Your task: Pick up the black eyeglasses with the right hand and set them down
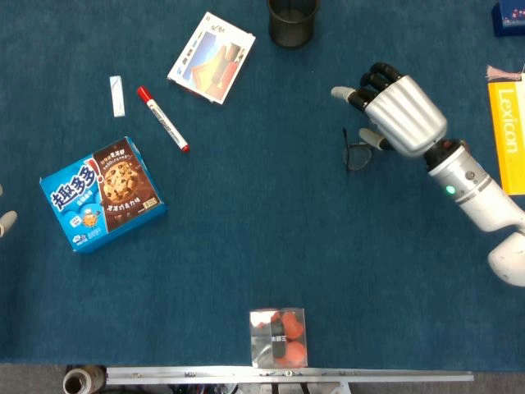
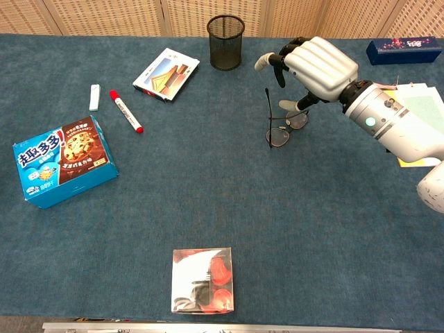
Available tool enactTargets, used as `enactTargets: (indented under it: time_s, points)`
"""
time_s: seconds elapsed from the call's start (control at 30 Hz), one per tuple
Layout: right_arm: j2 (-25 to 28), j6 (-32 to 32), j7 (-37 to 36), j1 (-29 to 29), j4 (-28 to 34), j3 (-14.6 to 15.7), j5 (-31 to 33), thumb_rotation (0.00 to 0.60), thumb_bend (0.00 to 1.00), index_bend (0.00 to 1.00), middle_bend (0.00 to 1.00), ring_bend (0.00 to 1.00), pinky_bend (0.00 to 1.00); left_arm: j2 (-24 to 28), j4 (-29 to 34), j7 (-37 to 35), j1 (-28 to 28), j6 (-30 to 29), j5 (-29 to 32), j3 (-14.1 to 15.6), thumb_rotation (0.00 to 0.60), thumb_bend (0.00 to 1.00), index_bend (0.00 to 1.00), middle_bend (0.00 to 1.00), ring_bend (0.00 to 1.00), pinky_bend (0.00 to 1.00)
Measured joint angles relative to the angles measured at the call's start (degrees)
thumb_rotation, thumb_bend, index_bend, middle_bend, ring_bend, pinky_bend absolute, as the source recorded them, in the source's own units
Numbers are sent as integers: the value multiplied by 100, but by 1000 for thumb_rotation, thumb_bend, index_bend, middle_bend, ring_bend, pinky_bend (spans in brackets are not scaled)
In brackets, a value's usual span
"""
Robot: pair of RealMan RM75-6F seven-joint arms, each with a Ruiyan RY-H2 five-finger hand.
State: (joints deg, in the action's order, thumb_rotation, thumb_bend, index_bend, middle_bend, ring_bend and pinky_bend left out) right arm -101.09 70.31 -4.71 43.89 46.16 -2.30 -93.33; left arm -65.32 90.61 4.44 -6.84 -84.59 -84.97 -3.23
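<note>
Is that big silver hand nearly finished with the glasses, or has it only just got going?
It looks early or mid-job. The right hand hangs over the black eyeglasses, fingers curled down beside them; the chest view suggests the lenses are on the blue table with one arm sticking up. I cannot tell whether the fingers grip the frame. Lifting and setting down seem still to come. Only a fingertip of the left hand shows at the edge.

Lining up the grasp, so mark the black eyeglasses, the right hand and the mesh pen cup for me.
black eyeglasses (image 2: 279, 137): chest view, on the near lens.
right hand (image 2: 320, 66): chest view, on the silver back of the hand.
mesh pen cup (image 2: 225, 43): chest view, on its side wall.
</note>
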Motion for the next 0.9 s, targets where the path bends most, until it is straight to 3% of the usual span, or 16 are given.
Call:
enactTargets:
  time_s: [0.2,0.9]
  points:
    - [-48,11,32,-25,-67,50,-54,600,270,282,577,332,272,0,0,0,0,0,0,0,600,60,560,356,295,447]
    - [-318,-2,118,-85,-480,177,-170,600,292,282,577,332,272,0,0,0,0,0,0,0,600,60,567,356,294,449]
